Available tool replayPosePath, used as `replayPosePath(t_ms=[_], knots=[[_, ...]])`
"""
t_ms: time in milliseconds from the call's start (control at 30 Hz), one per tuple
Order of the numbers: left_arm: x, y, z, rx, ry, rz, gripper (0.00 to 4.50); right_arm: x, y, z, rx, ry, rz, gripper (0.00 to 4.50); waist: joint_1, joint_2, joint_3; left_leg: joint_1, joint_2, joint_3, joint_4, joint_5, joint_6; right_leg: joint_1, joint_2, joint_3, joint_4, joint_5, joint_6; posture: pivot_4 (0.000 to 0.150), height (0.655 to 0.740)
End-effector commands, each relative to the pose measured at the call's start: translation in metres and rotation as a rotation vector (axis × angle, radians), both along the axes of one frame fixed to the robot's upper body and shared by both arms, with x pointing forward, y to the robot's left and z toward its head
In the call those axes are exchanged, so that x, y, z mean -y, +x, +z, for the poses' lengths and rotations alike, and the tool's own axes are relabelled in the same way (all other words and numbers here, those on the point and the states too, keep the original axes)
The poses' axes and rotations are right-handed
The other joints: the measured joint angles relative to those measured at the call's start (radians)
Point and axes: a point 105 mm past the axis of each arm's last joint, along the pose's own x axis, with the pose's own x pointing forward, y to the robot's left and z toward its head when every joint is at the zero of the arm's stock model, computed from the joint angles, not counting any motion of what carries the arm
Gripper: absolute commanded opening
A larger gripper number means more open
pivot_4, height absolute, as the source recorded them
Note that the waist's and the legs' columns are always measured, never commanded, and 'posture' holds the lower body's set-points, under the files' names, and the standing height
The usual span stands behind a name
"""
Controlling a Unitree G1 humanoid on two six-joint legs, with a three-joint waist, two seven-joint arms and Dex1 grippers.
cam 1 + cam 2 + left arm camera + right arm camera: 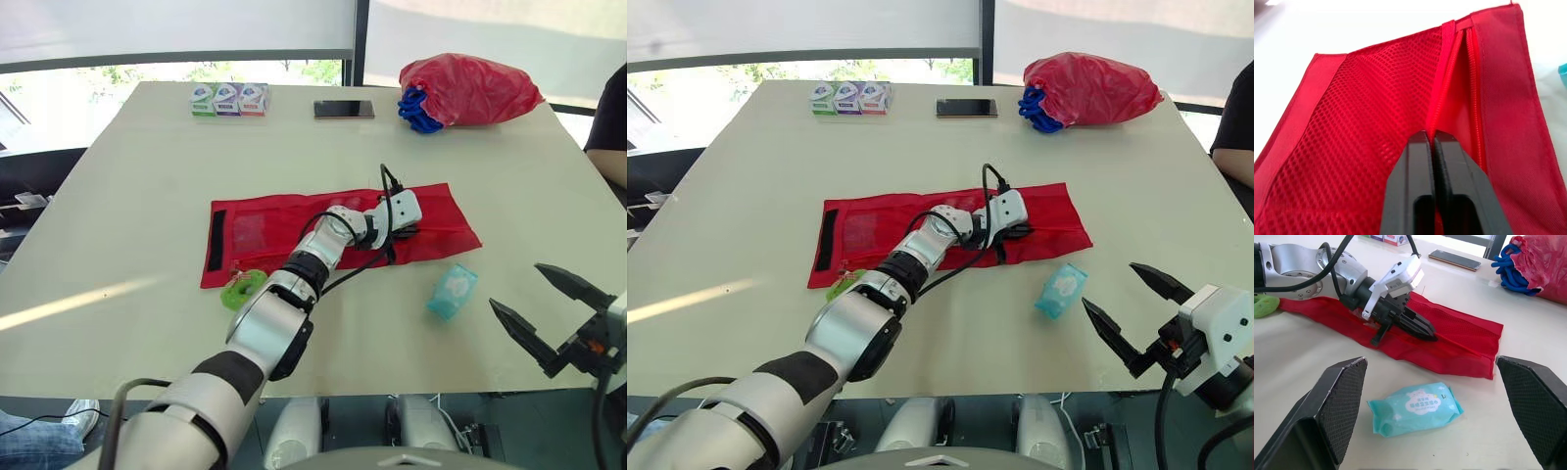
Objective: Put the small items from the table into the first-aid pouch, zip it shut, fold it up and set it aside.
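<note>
Pouch [265, 230] lies unfolded and flat across the middle of the table [147, 196], mesh side up, long edge toward me. My left gripper [1431, 136] reaches over it, fingers pressed together on the zip [1442, 83]. I judge this a pinch on the zip line or its pull, made so the pocket can be worked open for loading; the pull itself is hidden between the fingers.

My right gripper [514, 285] hangs above the near right edge of the table with fingers wide apart, holding nothing. The wipes [1415, 406] lie just beyond it, near the pouch's near edge but not touching. In my judgement it is staged there to take them once the pocket is ready.

A green item [241, 289] rests against the pouch's near left edge. Neither it nor the wipes are packed yet, so the task stands early.

Views compared:
- Left wrist view shows the zip's two rows parted ahead of my fingertips, a detail the head views do not resolve.
- Right wrist view shows the left fingers angled down onto the cloth from the side, and the table gap between wipes and pouch.
- Head views alone give the full layout: boxes [228, 99], phone [344, 109] and a red bag [470, 88] along the far edge, well apart from the work.
</note>
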Motion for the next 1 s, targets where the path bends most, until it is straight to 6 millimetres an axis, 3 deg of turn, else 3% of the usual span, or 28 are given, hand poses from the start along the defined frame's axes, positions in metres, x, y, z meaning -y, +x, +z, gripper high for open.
replayPosePath(t_ms=[33,133,267,400,633,800,967,1000], knots=[[-0.004,-0.002,0.007,0.003,-0.03,-0.023,0.08,-0.004,-0.002,0.004,0.017,-0.011,0.012,4.5,0.0,0.0,0.0,0.0,0.0,0.0,0.0,0.0,0.0,0.0,0.0,0.0,0.0,0.0,0.0,0.15,0.74],[-0.011,-0.006,0.004,-0.011,-0.026,-0.043,0.08,-0.003,-0.003,0.0,-0.011,-0.019,0.008,4.5,-0.001,0.0,0.0,0.0,0.0,0.0,0.0,0.0,0.0,0.0,0.0,0.0,0.0,0.0,0.0,0.15,0.74],[-0.021,-0.012,0.003,-0.025,-0.038,-0.052,0.08,0.002,-0.002,-0.025,-0.147,-0.045,-0.066,4.5,-0.002,0.0,0.0,0.001,0.001,0.0,0.0,0.0,0.0,0.0,0.0,0.001,0.0,0.0,0.0,0.15,0.74],[-0.027,-0.012,0.005,-0.025,-0.057,-0.025,0.08,-0.017,-0.001,-0.051,-0.235,0.025,-0.125,4.5,-0.002,0.001,-0.001,0.001,0.001,0.0,0.0,0.0,0.0,0.0,0.0,0.001,0.0,0.0,0.0,0.15,0.74],[-0.031,-0.015,0.015,0.002,-0.071,-0.038,0.08,-0.029,0.033,-0.07,-0.253,0.1,-0.312,4.5,-0.002,0.002,-0.001,0.001,0.001,0.001,0.0,0.0,0.0,-0.001,0.001,0.001,0.001,0.0,0.0,0.15,0.74],[-0.033,-0.016,0.017,0.008,-0.072,-0.038,0.08,-0.051,0.044,-0.082,-0.315,0.167,-0.318,4.5,0.0,0.002,-0.002,0.0,0.0,0.0,0.0,0.0,0.0,-0.001,0.0,0.001,0.0,0.0,0.0,0.15,0.74],[-0.032,-0.016,0.021,0.023,-0.083,-0.041,0.08,-0.048,0.049,-0.098,-0.349,0.09,-0.406,4.5,0.0,0.002,-0.002,0.0,0.0,0.0,0.0,0.0,0.0,-0.001,0.001,0.001,0.0,0.0,0.0,0.15,0.74],[-0.031,-0.016,0.022,0.022,-0.085,-0.042,0.03,-0.047,0.049,-0.098,-0.348,0.086,-0.415,4.25,-0.001,0.002,-0.002,0.0,0.0,0.0,0.0,0.0,0.0,-0.001,0.001,0.001,0.0,0.0,0.0,0.15,0.74]])
